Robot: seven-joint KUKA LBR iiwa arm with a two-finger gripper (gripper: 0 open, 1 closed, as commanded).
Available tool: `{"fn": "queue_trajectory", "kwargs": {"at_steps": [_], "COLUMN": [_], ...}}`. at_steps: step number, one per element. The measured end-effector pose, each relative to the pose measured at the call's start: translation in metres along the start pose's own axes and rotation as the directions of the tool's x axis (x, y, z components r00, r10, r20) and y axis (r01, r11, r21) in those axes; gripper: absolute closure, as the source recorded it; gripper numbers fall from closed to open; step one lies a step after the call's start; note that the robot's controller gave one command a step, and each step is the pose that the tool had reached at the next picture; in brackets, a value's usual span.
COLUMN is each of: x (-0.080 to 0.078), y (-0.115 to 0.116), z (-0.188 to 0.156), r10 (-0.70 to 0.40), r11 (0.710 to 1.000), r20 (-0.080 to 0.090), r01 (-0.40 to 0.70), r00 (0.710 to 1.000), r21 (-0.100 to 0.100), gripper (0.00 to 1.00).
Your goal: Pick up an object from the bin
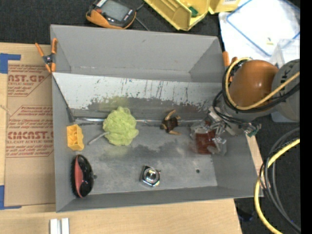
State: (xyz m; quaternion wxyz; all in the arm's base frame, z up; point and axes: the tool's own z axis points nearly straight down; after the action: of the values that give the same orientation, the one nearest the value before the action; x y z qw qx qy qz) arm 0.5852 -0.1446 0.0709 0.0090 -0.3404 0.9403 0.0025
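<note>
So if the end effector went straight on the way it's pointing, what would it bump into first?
Probably the dark red thing right below the end effector, at the right side of the bin. It may be touching it; the depth is hard to judge from above.

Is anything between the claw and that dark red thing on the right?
Nothing visible. The gripper is right at the dark red thing; the nearest neighbour, a small brown piece, lies apart to its left.

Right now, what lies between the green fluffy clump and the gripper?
In the camera view, a small dark brown thing lies between the green fluffy clump and the gripper, apart from both.
</note>
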Motion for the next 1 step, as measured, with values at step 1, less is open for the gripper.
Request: {"fn": "queue_trajectory", "kwargs": {"at_steps": [1], "x": [0.0001], "y": [0.0001], "z": [0.0000], "r10": [0.000], "r11": [1.000], "r20": [0.000], "r01": [0.000], "r00": [1.000], "r21": [-0.001], "gripper": [1.00]}}
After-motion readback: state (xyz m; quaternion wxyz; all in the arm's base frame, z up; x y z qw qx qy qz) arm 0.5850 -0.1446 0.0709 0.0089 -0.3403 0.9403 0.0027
